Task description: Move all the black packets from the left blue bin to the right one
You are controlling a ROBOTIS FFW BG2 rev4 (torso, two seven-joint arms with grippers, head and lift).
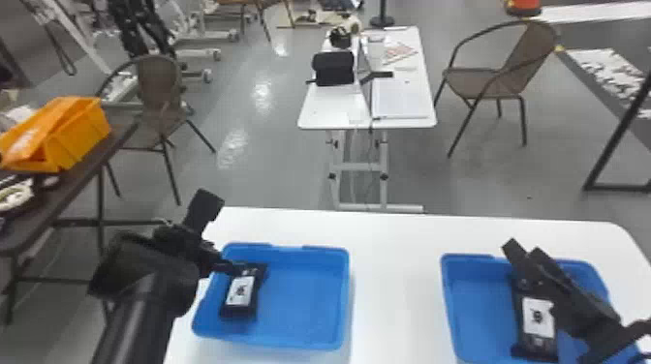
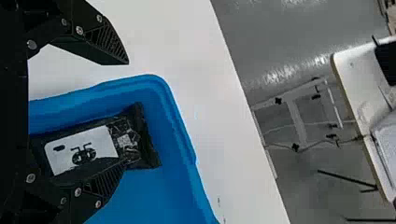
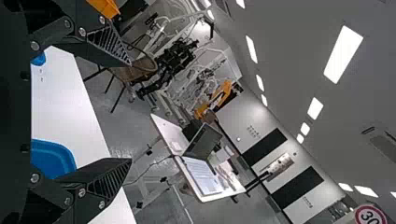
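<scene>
With left gripper [image 2: 126,115] partly open, empty, over left blue bin [image 1: 305,300], likely pre-grasp; next, centre on black packet [image 1: 240,291], close

White, rounded-corner surface [image 1: 397,290]; on it, left blue rectangular plastic bin [image 1: 305,300] and right blue rectangular plastic bin [image 1: 479,310], well apart.

Glossy grey floor [image 1: 271,159], brown chairs [image 1: 157,77], white desk [image 1: 334,106], bright ceiling lights [image 3: 343,53], perhaps dark wall panels [image 3: 265,146].
</scene>
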